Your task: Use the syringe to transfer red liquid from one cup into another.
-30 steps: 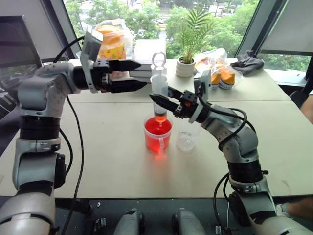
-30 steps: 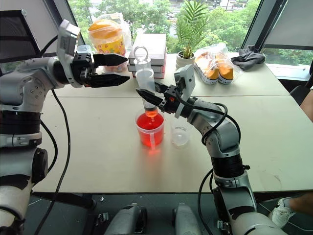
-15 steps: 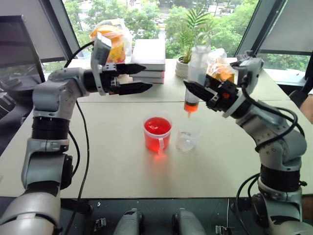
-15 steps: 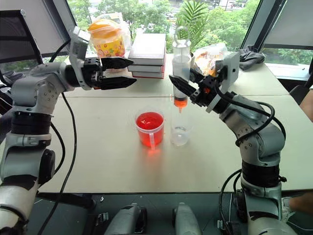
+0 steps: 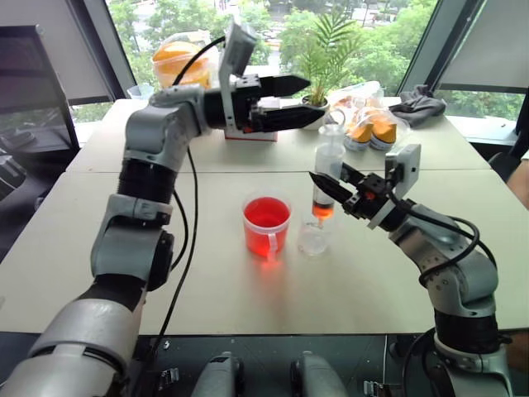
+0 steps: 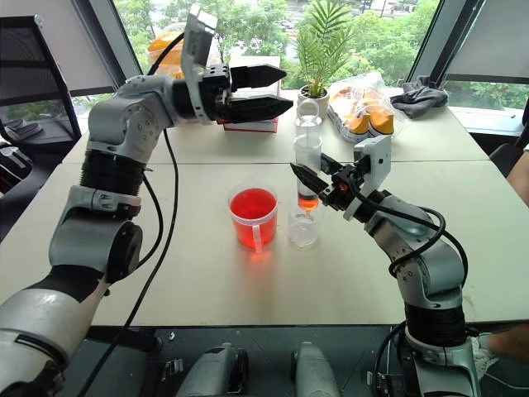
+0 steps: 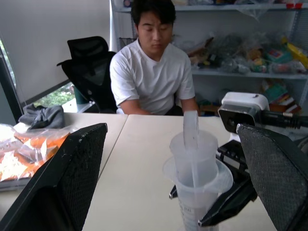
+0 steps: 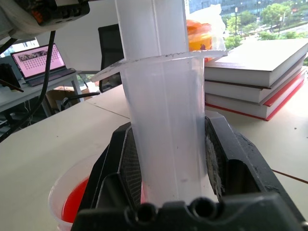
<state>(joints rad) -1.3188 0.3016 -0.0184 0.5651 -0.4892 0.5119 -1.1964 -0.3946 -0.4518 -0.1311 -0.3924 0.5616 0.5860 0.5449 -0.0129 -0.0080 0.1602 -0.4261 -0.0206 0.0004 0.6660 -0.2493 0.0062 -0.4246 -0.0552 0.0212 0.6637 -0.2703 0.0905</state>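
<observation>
1. While pinched between the two fingers of the right gripper, stands upright: syringe, long axis vertical, orange tip down at 6 o'clock, white plunger up at 12 o'clock.
2. Sits with the tip just above, or dipping into, the small clear cup; contact too fine to tell.
3. Placed at 9 o'clock of that small cup, just beside it: handled cup full of red liquid, on the table.
4. Spread wide, empty, pointing toward 3 o'clock: left gripper, high above the cups, plunger top at about 5 o'clock of it.
5. Seen from the left wrist: plunger top between the open fingers, a seated person in a white shirt across the table.
6. Seen from the right wrist: barrel clamped between black pads, stacked books behind.
</observation>
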